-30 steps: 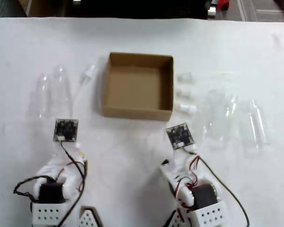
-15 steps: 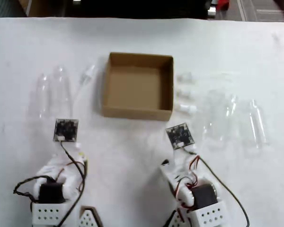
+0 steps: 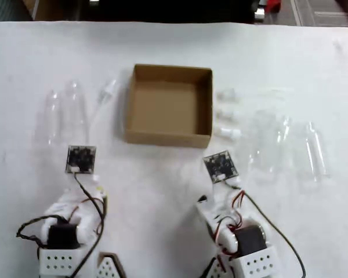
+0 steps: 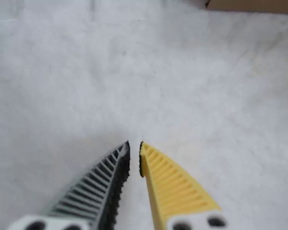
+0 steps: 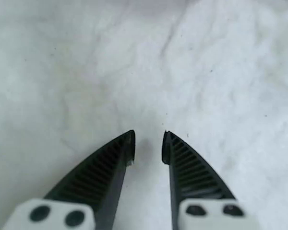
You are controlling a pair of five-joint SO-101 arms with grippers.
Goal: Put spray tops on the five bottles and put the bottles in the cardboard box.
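Observation:
The open cardboard box [image 3: 171, 104] stands mid-table with nothing in it. Two clear bottles [image 3: 64, 113] lie to its left, with one spray top [image 3: 107, 92] beside them. Right of the box lie three spray tops [image 3: 226, 114] and three more clear bottles [image 3: 284, 145]. Both arms are folded back at the near edge. My left gripper [image 4: 134, 149] hangs just over bare tabletop, its grey and yellow fingers shut on nothing. My right gripper [image 5: 149, 143] is also over bare table, its black fingers a narrow gap apart and holding nothing.
The white table [image 3: 174, 174] lies bare between the arms and the box. A corner of the box [image 4: 252, 5] shows in the left wrist view. The left arm's base [image 3: 61, 243] and the right arm's base [image 3: 243, 243] sit at the near edge.

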